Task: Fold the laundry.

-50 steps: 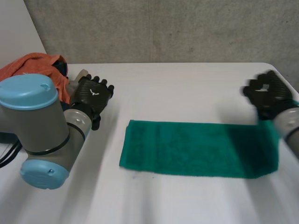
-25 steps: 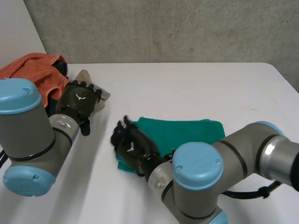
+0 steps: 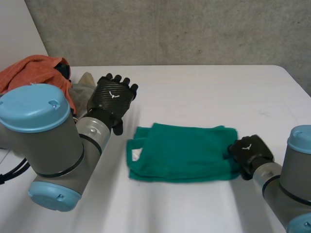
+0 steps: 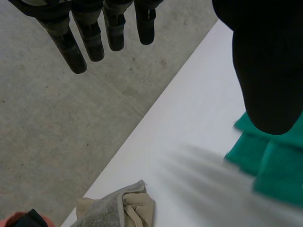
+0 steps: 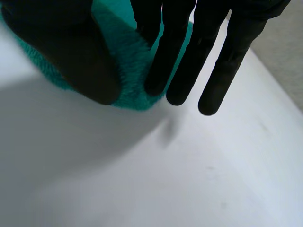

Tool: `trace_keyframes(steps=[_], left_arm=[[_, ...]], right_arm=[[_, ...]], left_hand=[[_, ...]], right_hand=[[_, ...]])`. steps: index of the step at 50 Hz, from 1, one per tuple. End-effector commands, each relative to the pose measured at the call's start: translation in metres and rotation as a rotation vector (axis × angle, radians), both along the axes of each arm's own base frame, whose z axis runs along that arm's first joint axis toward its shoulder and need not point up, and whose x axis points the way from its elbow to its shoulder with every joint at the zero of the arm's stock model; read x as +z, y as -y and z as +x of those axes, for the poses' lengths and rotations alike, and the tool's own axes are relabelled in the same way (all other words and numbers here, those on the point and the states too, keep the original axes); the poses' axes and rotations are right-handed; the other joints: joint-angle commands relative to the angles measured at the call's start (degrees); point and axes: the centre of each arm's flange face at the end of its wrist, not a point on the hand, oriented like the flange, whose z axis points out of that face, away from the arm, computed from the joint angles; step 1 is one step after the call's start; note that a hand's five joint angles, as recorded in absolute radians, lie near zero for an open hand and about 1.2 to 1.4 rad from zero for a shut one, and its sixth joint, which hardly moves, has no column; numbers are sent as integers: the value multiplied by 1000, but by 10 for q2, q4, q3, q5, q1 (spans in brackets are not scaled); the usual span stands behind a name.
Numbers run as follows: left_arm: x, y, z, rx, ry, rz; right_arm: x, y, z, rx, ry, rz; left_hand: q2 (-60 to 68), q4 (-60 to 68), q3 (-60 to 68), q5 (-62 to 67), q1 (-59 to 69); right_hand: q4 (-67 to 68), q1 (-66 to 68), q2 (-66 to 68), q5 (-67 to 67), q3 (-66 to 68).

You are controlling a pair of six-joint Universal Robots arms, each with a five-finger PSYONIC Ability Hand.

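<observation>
We see the green towel (image 3: 182, 153) lying doubled over on the white table (image 3: 209, 87). Its layers are roughly stacked, but the end away from the right hand is ragged, with a white label showing there. The right hand (image 3: 249, 151) sits at the towel's other end, touching the folded edge. In its wrist view its fingers (image 5: 177, 56) are straight and held apart from the thumb, with cloth just behind them but nothing pinched, though the hand is mostly closed. We judge it sits low there because that end is the fold line, which needs pressing flat or a fresh grip for another fold. The left hand (image 3: 112, 97) hangs above the table beyond the towel's ragged end, clear of the cloth, fingers straight and relaxed, holding nothing; we judge it is parked out of the way. Further beyond the towel on that side, a beige cloth (image 3: 85, 80) and an orange cloth (image 3: 34, 70) lie in a heap, likely waiting their turn. The next move probably needs the ragged end squared up.
</observation>
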Motion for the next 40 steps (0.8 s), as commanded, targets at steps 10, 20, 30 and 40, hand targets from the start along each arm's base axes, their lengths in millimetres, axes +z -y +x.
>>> trace_keyframes(steps=[10,20,30,40], left_arm=[[12,1,20,56,-10,-15],[13,8,30,99,-120,37],[26,-8,3,13,-226,48],[-23,-30,-28,1,-172,203]], right_arm=[[35,-69,147,548,108,-306],[17,-97,174,634,158,-233],[80,-29,98,211,463,-130],[57,-8,86,102,603,215]], left_hand=[[-19,-16,-23,-29,-8],[-12,-10,-16,-22,-1],[-13,-11,-18,-24,-3],[-5,-3,-9,-15,6]], right_hand=[[138,198,131,151,138],[-562,-502,-569,-549,-562],[-562,-502,-569,-549,-562],[-562,-502,-569,-549,-562]])
